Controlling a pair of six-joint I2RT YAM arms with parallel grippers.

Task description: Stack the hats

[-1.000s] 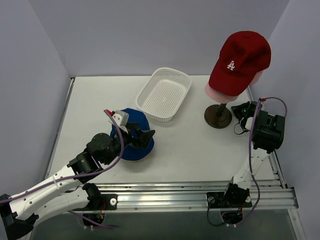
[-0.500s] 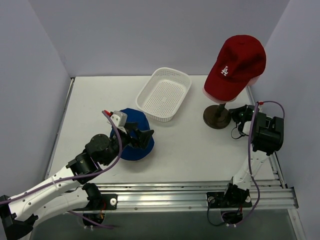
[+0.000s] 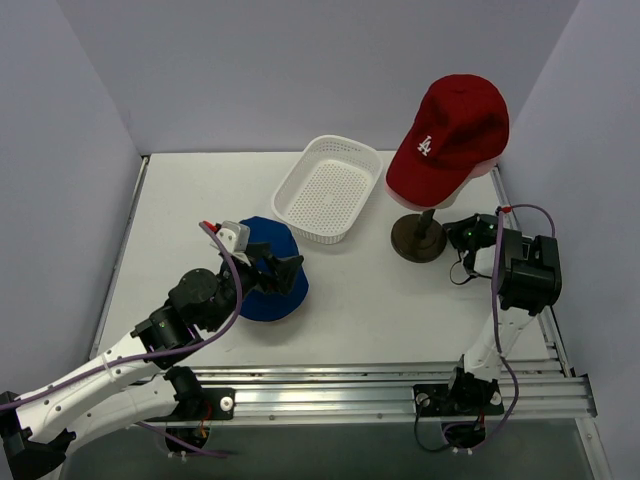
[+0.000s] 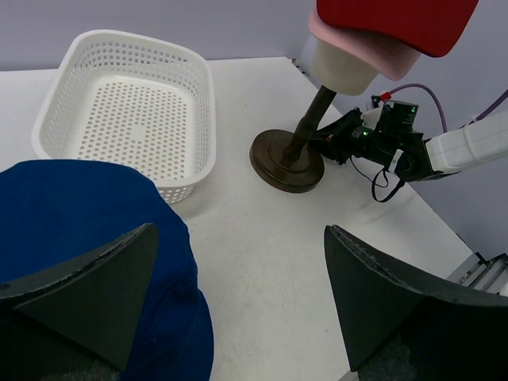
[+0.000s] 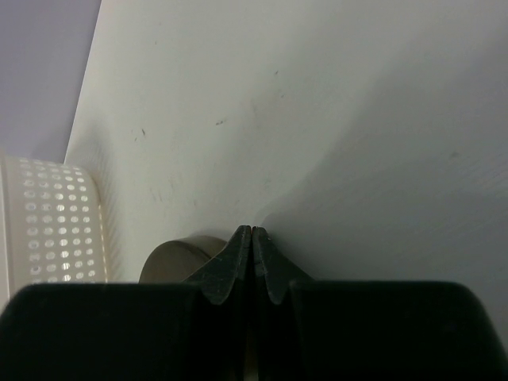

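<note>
Stacking now comes down to the blue hat (image 4: 79, 206). The red cap (image 3: 450, 125) already sits over the pink cap (image 4: 357, 44) on the head (image 4: 343, 70), at about 2 o'clock on the worktop (image 3: 380, 300). The blue hat lies flat at 8 o'clock, well apart from them.

The left gripper (image 3: 283, 274) hovers high over the blue hat, spread wide and holding nothing. The right gripper (image 5: 252, 234) is clenched on nothing, fingertips pressed together. It sits low at the 3 o'clock side of the stand base (image 3: 417, 240), pressed against it.

The step in hand looks like the right gripper pushing the hat stand left across the worktop. The left gripper then does best to drop onto the blue hat's crown and pinch a good fold, since soft fabric slips from a shallow bite. The lift likely needs enough height for the brim to clear the basket (image 4: 200, 119) at 12 o'clock and the top of the red cap. The hat should then come down centred and level. The head looks top-heavy on its thin post, so a sideways brush could tip it; the right gripper may help by bracing the base.
</note>
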